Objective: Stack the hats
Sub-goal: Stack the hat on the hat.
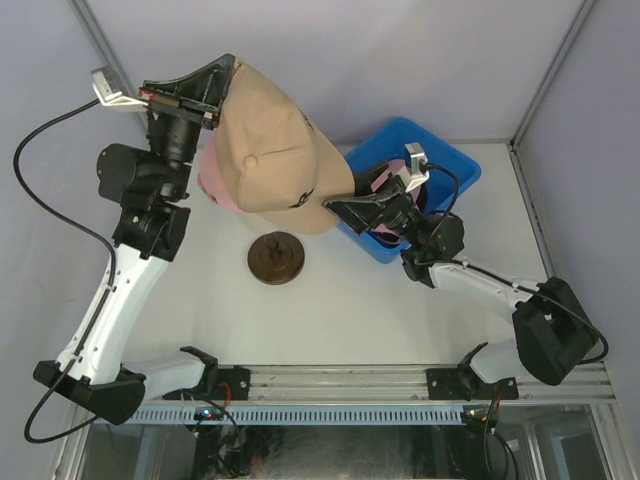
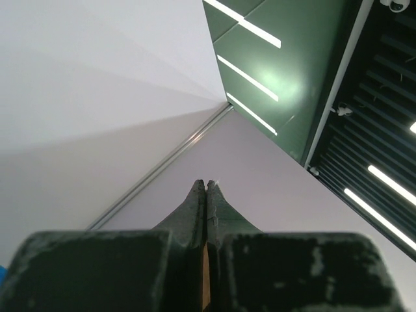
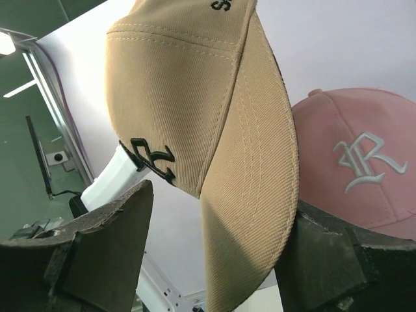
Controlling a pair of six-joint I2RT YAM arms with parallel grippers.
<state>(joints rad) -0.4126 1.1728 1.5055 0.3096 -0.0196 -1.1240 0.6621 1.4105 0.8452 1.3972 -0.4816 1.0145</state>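
Holding pink fabric (image 1: 372, 184), blue bin (image 1: 455, 160)

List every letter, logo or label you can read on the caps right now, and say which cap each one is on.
"R": white stitched letter on the front of the pink cap.
"R": black stitched letter on the tan cap, seen at an angle, so only likely an R.
Black stitching at the tan cap's upper edge in the right wrist view: cut off by the frame, unreadable.
Dark mark on the tan cap in the top view: too small to read.
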